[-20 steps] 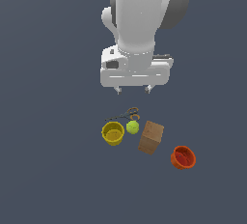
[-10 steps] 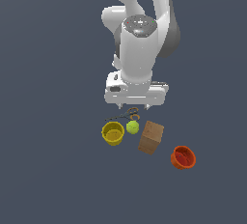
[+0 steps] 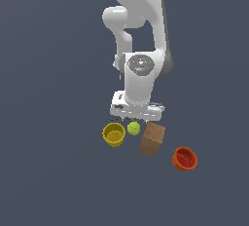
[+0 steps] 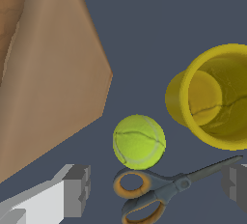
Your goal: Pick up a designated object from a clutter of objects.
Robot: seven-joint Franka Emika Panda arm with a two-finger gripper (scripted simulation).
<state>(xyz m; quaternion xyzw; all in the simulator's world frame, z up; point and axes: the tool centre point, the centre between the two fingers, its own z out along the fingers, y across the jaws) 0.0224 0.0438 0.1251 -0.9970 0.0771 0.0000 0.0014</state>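
The arm (image 3: 138, 20) reaches down from twelve o'clock in the exterior view, wrist vertical and hand pointing straight down. The gripper (image 4: 157, 187) is spread wide, its two fingertips (image 4: 77, 189) well apart and holding nothing between them.

ball (image 3: 133, 128) between cup (image 3: 114, 135) on exterior view's left and box (image 3: 152, 139) on its right, near both, touching neither. bowl (image 3: 185, 159) further right, apart from box. scissors (image 4: 164, 188) just beside ball. gripper (image 3: 136, 118) above ball.
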